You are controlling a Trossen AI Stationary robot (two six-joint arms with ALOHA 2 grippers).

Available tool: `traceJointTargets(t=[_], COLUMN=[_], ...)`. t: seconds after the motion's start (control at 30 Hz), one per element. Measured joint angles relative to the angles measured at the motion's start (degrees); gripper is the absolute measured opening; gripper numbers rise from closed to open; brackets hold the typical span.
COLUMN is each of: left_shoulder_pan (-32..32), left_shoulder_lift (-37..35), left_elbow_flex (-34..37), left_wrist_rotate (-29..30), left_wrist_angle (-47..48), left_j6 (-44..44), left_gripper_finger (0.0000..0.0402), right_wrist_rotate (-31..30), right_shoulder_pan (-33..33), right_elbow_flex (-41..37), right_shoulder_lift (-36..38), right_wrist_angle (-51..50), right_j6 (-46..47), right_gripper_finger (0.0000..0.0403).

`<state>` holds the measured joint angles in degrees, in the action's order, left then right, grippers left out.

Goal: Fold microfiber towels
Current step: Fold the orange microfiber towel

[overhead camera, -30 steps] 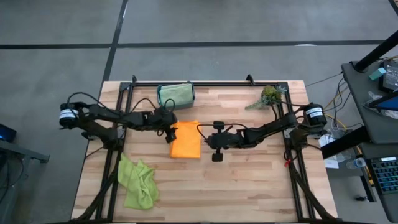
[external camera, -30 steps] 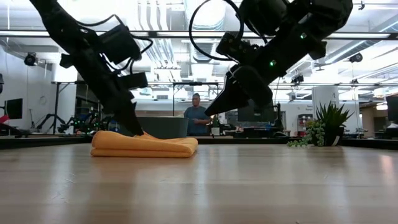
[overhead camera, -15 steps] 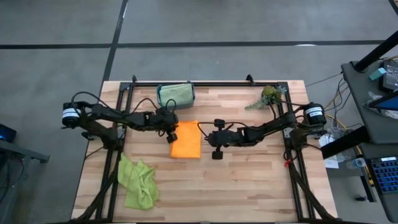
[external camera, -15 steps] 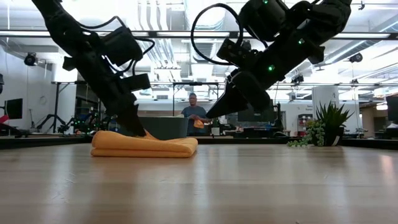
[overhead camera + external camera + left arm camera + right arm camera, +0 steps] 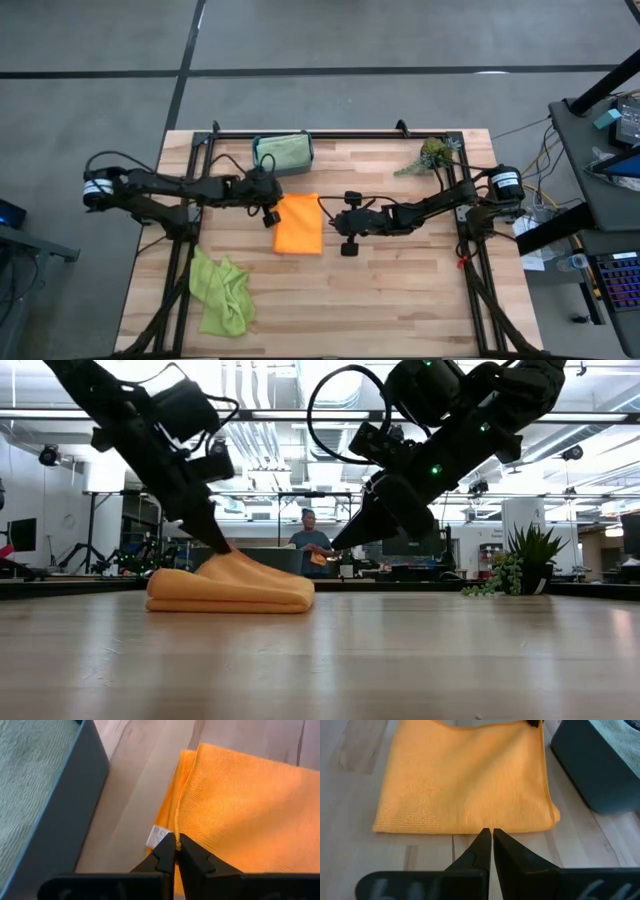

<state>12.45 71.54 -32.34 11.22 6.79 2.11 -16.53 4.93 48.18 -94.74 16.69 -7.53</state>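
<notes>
Table: a pale wooden plank table (image 5: 400, 290) is seen whole only in the high view; the low view shows its surface edge-on.
Lime cloth: a crumpled lime green microfiber towel (image 5: 222, 292) lies near the table's front left corner, shown in the high view alone.
Orange cloth: a folded orange microfiber towel (image 5: 299, 223) lies at mid-table; its left edge is lifted into a peak, seen only in the low view (image 5: 232, 582).
Bin: a small teal plastic bin (image 5: 281, 153) holding a pale sage green microfiber towel (image 5: 283, 152) stands at the back edge, just behind the orange cloth.
Plant: a small green plant sprig (image 5: 428, 155) rests at the back right.
Left gripper: the left gripper (image 5: 176, 847) is clamped on the hem of the orange cloth; a white label beside the fingertips is seen only in the left wrist view.
Right gripper: the right gripper (image 5: 487, 840) is held with fingers together, above the table just beside the cloth's right edge.
Change: the left fingers, apart a second ago, have been closed, and the flat cloth edge has been raised.
</notes>
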Motion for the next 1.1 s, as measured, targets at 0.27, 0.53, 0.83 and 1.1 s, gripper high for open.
traceJointTargets(t=[0.27, 0.53, 0.83, 1.1], left_shoulder_pan=[0.1, 0.2, 0.2, 0.2], left_shoulder_lift=[-2.2, 2.4, 4.6, 4.4], left_elbow_flex=[0.5, 0.6, 0.4, -0.4], left_wrist_rotate=[4.4, 6.2, 7.9, 8.2], left_wrist_angle=[6.5, 6.4, 6.3, 10.4], left_j6=[0.4, 0.5, 0.6, 0.7], left_gripper_finger=[0.0000, 0.0000, 0.0020, 0.0110], right_wrist_rotate=[0.0, 0.0, 0.0, 0.0], right_shoulder_pan=[0.0, 0.0, 0.0, 0.0], right_elbow_flex=[0.0, 0.0, 0.0, 0.0], right_shoulder_lift=[0.0, 0.0, 0.0, 0.0], right_wrist_angle=[0.4, 0.3, 0.3, 0.3], right_j6=[0.3, 0.4, 0.4, 0.5], right_gripper_finger=[0.0013, 0.0013, 0.0013, 0.0013])
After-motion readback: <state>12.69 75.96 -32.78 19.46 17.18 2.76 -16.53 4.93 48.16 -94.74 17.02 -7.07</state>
